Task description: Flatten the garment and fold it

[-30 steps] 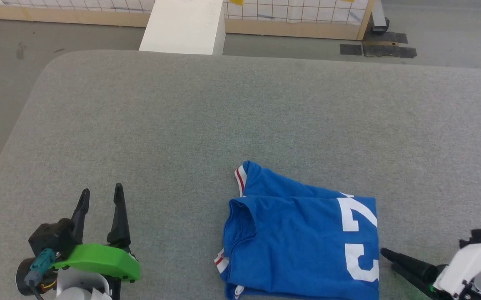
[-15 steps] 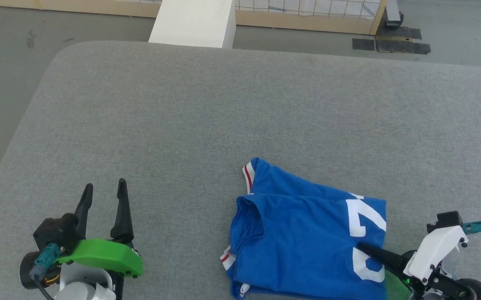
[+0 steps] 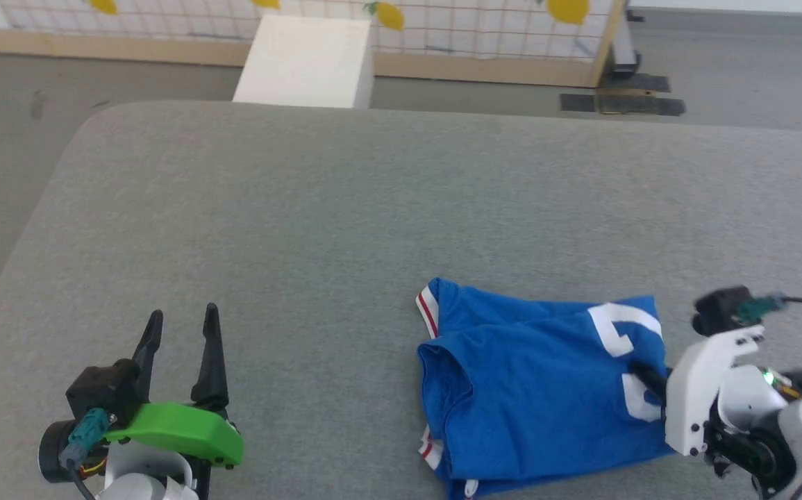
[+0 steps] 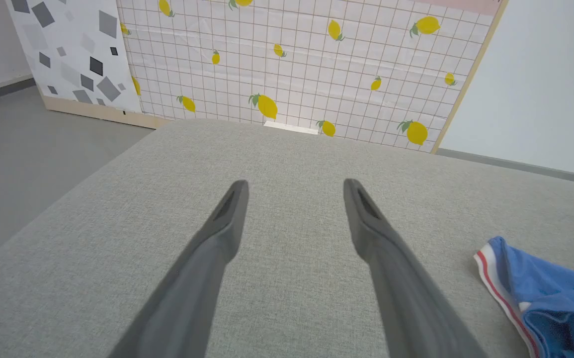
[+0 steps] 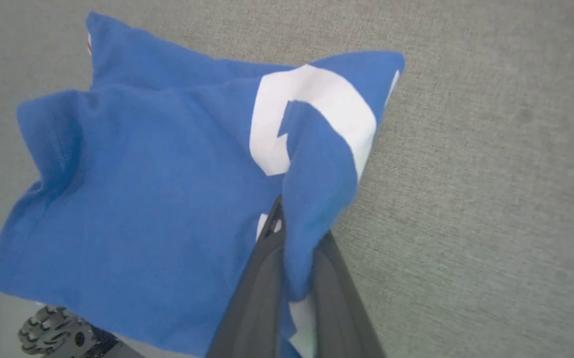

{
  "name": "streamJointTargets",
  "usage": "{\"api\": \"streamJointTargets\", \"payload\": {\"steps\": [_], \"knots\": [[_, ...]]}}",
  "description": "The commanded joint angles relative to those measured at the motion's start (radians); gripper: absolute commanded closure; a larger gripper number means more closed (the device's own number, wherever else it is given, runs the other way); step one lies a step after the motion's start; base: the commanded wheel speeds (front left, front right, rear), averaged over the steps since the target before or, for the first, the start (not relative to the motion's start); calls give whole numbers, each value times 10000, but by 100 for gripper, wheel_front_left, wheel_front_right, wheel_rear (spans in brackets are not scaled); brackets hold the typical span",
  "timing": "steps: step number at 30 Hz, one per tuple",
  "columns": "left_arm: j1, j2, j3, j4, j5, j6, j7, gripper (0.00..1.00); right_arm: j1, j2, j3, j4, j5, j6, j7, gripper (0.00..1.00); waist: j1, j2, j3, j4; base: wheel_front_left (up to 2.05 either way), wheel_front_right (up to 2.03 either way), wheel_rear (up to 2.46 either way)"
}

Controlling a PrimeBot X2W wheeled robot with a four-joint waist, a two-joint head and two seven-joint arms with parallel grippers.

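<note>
The garment (image 3: 532,389), royal blue with a big white numeral and red-and-white trim, lies folded on the near right of the grey table (image 3: 373,208). My right gripper (image 3: 648,378) is shut on its right edge, beside the numeral. In the right wrist view a fold of the garment (image 5: 142,199) is pinched between the dark fingers (image 5: 262,278) of the right gripper (image 5: 294,238) and rises off the table. My left gripper (image 3: 184,314) stands open at the near left, apart from the cloth. Past the open left gripper (image 4: 295,185), the garment's (image 4: 555,293) striped trim lies to the right.
A white box (image 3: 303,62) stands on the floor beyond the table's far edge. Behind it runs a lemon-patterned grid partition (image 4: 291,64). Black patches (image 3: 623,104) mark the floor at the far right. The table's rounded left edge drops to grey floor.
The head camera has shifted. My right gripper moved in from the right over the numeral, shut on the garment's right edge and raised it. The left gripper stays open in place.
</note>
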Motion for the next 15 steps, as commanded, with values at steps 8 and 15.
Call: {"api": "streamJointTargets", "payload": {"steps": [8,15], "knots": [[-134,158,-90,-136,158,-73,36,0,-1258,-656,1407,-235,-1997,-13,-244,100,0,120,-47,-1792,0,0,0],[-700,223,-186,-388,290,-219,75,0,-2667,-1243,2130,-58,-2406,-13,-741,100,0,120,953,-3617,0,0,0]]}}
